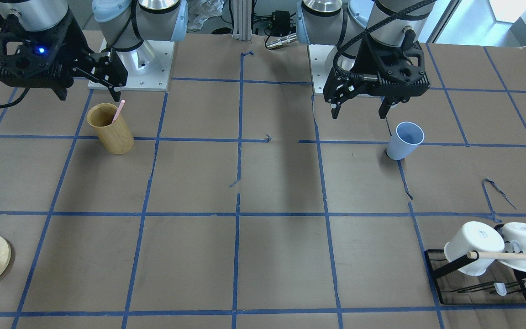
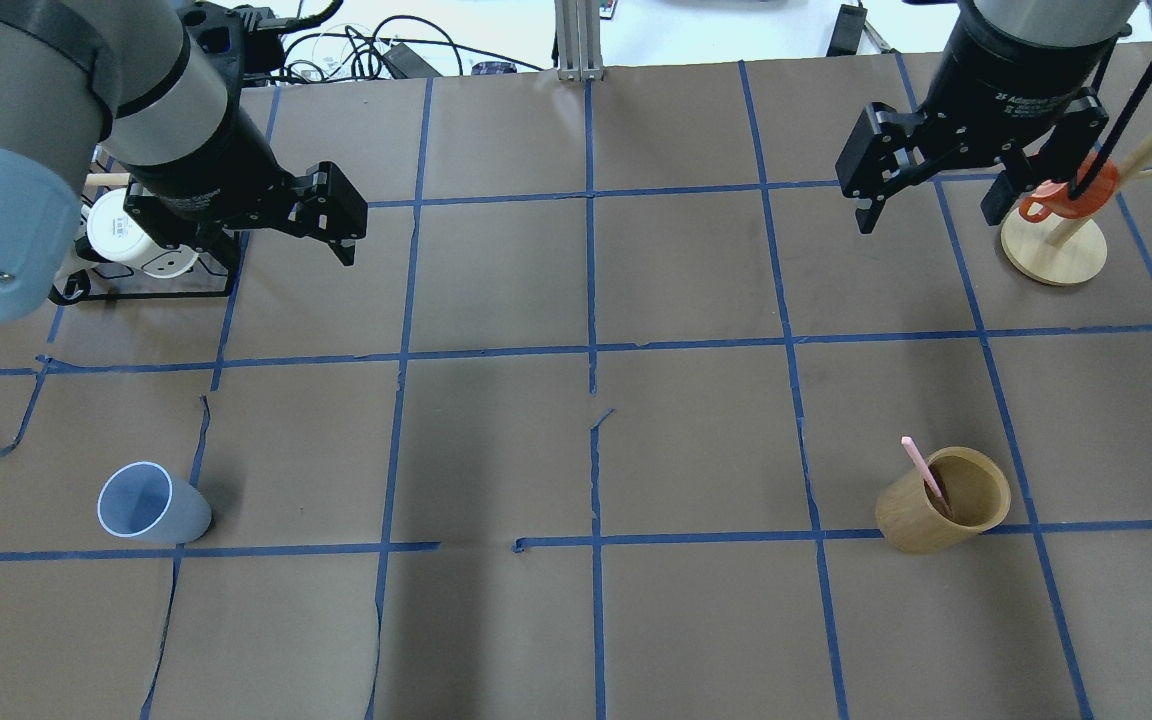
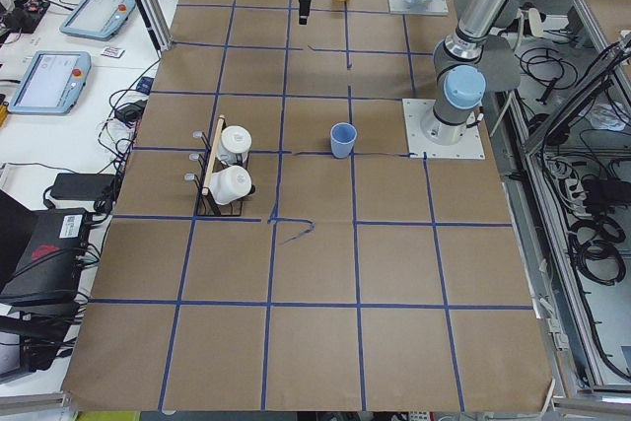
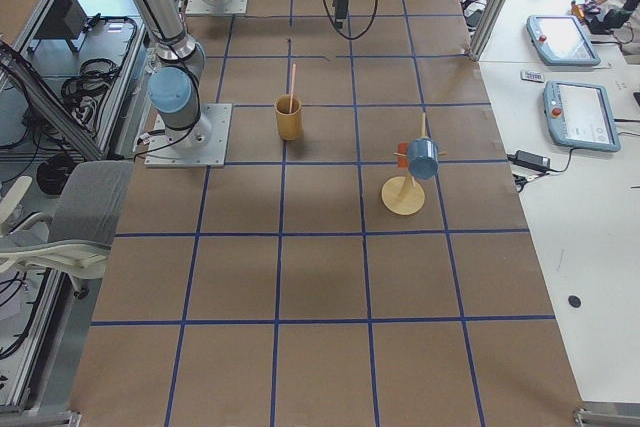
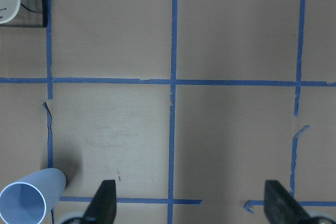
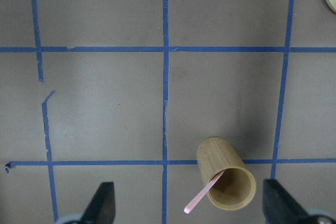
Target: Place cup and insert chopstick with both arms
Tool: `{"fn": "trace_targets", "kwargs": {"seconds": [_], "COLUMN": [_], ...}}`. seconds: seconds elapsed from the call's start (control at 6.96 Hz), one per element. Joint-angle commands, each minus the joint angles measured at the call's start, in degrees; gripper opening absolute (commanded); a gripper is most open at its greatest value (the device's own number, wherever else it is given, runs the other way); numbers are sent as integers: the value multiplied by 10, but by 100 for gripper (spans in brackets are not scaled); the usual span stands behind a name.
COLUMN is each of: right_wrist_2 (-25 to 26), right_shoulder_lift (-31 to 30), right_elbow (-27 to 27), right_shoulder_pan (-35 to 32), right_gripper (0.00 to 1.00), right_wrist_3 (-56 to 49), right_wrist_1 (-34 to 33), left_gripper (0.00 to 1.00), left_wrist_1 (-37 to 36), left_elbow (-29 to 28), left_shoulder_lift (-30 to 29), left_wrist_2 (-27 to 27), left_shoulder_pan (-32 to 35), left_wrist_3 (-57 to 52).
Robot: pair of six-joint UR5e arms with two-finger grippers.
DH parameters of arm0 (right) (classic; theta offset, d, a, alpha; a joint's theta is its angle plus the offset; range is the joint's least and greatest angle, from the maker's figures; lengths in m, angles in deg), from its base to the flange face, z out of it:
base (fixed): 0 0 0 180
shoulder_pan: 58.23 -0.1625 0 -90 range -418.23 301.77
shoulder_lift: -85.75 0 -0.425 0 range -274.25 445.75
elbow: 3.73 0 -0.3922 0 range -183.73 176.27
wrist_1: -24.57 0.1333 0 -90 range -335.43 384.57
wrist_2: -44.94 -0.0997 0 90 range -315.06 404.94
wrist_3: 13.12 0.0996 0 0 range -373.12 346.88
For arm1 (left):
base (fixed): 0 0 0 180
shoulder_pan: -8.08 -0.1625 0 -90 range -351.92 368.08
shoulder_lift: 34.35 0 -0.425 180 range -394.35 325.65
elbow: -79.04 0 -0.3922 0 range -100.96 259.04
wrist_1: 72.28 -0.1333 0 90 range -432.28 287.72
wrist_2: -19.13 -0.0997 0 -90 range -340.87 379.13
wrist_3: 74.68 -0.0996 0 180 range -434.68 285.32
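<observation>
Brown paper covers the table, ruled into squares by blue tape. In the front-facing view, the left gripper hangs at the upper right with its jaws spread wide and holding nothing. The right gripper at the upper left is equally wide open and empty. The cup stands on the paper just below the left gripper in the frame, untouched. The chopstick sits at the upper left inside a bamboo cylinder, below the right gripper.

Likely risks: the thin stick could slip or swivel in a pinch, and drawing it out at an angle could drag on the rim and topple the cylinder. The light, tapered cup could tip if one finger meets it first, or later under the weight of the long stick.

The cup is upright, mouth upward. The chopstick's long axis is steep, its free end leaning toward the upper right of the frame and its lower end hidden.
</observation>
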Motion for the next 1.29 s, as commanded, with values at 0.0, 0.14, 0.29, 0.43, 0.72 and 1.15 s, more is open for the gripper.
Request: {"fn": "trace_targets", "kwargs": {"seconds": [0.0,0.14,0.29,0.43,0.72,1.15], "right_wrist_2": [-7,-8,-6,2,3,4], "right_shoulder_lift": [-1,0,-2,-1,-1,-1], "right_elbow": [0,0,0,0,5,14], "right_shoulder_pan": [-1,-1,-1,-1,0,0], "right_gripper": [100,100,100,100,100,100], "right_wrist_3": [1,0,1,4,8,8], "right_wrist_1": [-2,-2,0,1,4,5], "left_gripper": [100,100,100,100,100,100], "left_wrist_1": [-1,-1,0,-1,0,0], "left_elbow": [0,0,0,0,0,0], "left_shoulder_lift": [0,1,1,1,1,1], "left_wrist_2": [0,0,0,0,0,0], "left_shoulder_pan": [0,1,1,0,1,1], "left_wrist_3": [0,0,0,0,0,0]}}
